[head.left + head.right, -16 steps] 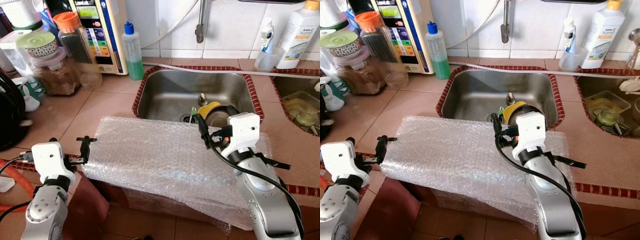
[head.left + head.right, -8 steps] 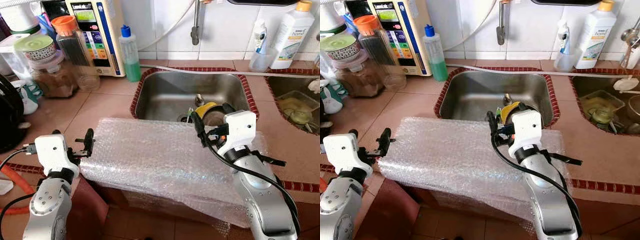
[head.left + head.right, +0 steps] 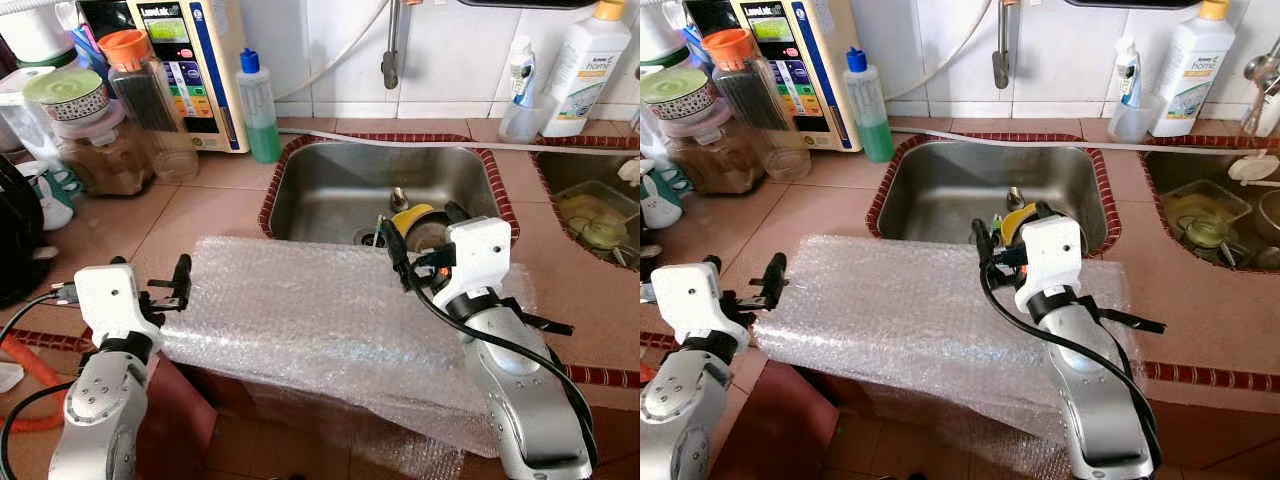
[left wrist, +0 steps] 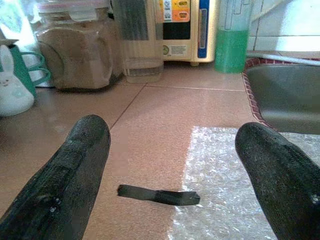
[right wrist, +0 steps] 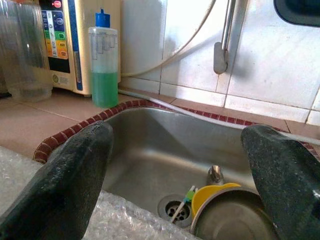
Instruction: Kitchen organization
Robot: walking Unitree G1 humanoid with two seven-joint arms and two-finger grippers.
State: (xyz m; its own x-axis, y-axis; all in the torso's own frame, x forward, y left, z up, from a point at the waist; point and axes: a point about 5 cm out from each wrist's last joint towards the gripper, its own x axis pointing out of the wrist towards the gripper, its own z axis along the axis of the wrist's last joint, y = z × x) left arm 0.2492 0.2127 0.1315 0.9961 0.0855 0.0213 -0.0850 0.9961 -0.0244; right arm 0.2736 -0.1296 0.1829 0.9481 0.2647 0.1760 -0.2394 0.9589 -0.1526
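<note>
Terracotta-tiled counter [image 3: 210, 215] with a red-brick edging surrounds a steel sink [image 3: 340, 190] set below a white-tiled wall.

The left gripper [image 3: 180, 283] is held with its fingers apart, empty, just beside the left end of one sheet of bubble wrap [image 3: 300, 310]. In the left wrist view the sheet's corner [image 4: 235, 185] lies between the two spread fingers, slightly toward one of them, with one short strip of dark tape [image 4: 159, 195] lying across the sheet's left edge. The right gripper [image 3: 985, 243] is likewise spread and empty, poised over the far edge of the sheet where it meets the sink rim; in the right wrist view it looks past the wrap into the basin.

The bubble wrap is laid with its long axis across the counter, from the left gripper to beyond the right arm, and its near edge hangs over the counter front. The left gripper is judged nearer to a free edge; the sheet lies to the right of it, so a short forward advance alone would not bring the sheet between the fingers. The right gripper is above the sheet rather than at an end.

In the sink, one yellow-rimmed pot [image 3: 425, 222] is seen by the drain. Behind the sink stand one green liquid bottle [image 3: 258, 110], one water purifier [image 3: 195, 60] and one orange-capped jar [image 3: 150, 95]; one white detergent bottle [image 3: 590, 65] stands at the right.
</note>
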